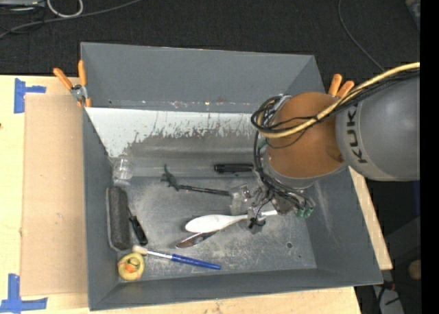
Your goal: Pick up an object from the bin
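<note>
My gripper [256, 218] is low in the bin's right half, under the arm's orange cover, right at the handle end of a white plastic spoon [211, 223]. The spoon lies flat, its bowl pointing left. A metal utensil [194, 239] lies just below the spoon. A small clear plastic piece [241, 199] sits just left of the gripper. A black marker [233, 167] lies by the back wall, above the gripper.
A thin black twig-like piece [186, 186] lies mid-bin. At the left are a long dark grey bar [118, 217], a short black pen [137, 229] and a clear cup [122, 168]. A blue-handled brush [184, 259] and a yellow tape measure [130, 265] lie along the front.
</note>
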Motion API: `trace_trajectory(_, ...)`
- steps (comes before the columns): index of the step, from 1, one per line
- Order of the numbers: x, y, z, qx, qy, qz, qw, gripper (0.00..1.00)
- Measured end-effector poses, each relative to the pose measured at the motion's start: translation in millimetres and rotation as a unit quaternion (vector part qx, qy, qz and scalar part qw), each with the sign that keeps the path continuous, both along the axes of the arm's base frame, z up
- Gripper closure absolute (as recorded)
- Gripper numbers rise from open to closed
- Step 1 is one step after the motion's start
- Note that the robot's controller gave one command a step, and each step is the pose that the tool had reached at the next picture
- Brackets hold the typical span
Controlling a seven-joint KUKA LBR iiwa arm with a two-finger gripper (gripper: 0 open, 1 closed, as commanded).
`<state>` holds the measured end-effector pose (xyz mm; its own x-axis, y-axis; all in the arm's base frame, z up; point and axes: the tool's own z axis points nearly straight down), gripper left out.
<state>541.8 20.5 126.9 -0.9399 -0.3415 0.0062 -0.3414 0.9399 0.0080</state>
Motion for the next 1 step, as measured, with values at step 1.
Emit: trace_trajectory(1,0.0,0.5,17.1,0.000,0.0002,0.000,1.0000,1.00)
